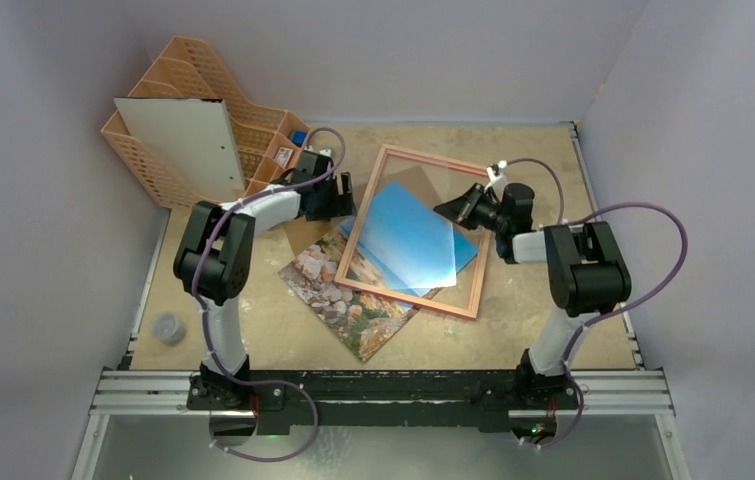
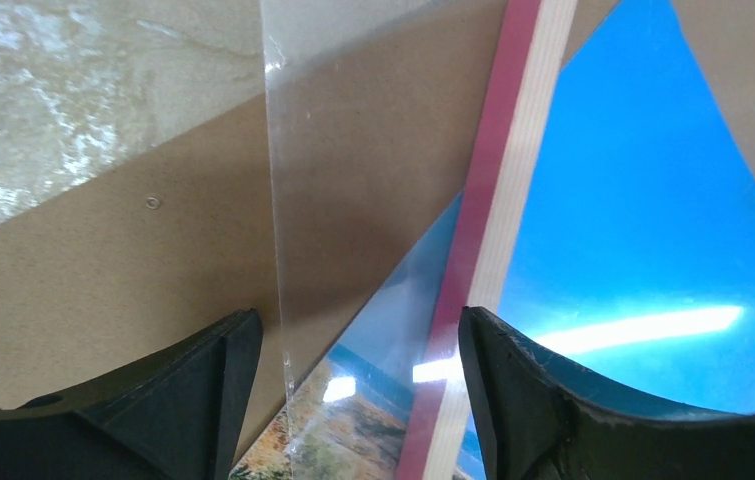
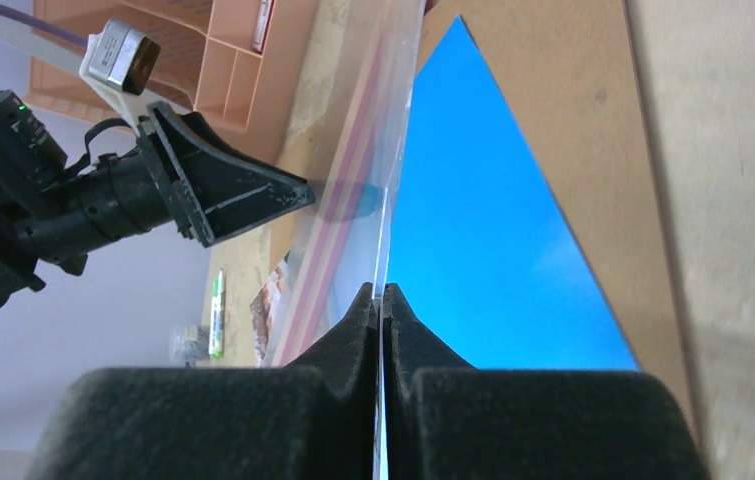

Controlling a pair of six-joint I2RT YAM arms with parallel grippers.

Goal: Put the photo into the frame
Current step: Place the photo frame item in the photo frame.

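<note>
1. Frame (image 1: 406,301) lies flat on the table (image 1: 525,312) at mid-field, skewed, paler wood side up.
2. Photo (image 1: 348,300) lies under the frame. Its blue sky shows inside the opening, and its rocky-coast corner sticks out past the frame's near-left corner onto the table.
3. Brown board (image 1: 303,237) lies beneath both, showing at the frame's left side and far corner.
4. Clear pane (image 3: 383,120) is askew over the frame. In the left wrist view its edge runs out past the frame's left rail, over the brown board. Strong glare on it from above.
5. Right claw (image 3: 381,300): fingers pressed together with the pane's thin edge pinched between them, at the pane's far-right side. Whether that edge is lifted off the frame, cannot tell.
6. Left claw (image 1: 341,197): at the frame's far-left side, fingers (image 2: 183,400) spread wide, gripping nothing. The pane's edge and the frame's pink rail both run through the gap between them. Contact with either, cannot tell.
7. Orange desk organiser (image 1: 243,120) stands at the far-left corner, a white panel (image 1: 188,145) leaning against its front.
8. Small grey round object (image 1: 168,327) sits near the left arm's base, well apart from the frame.
</note>
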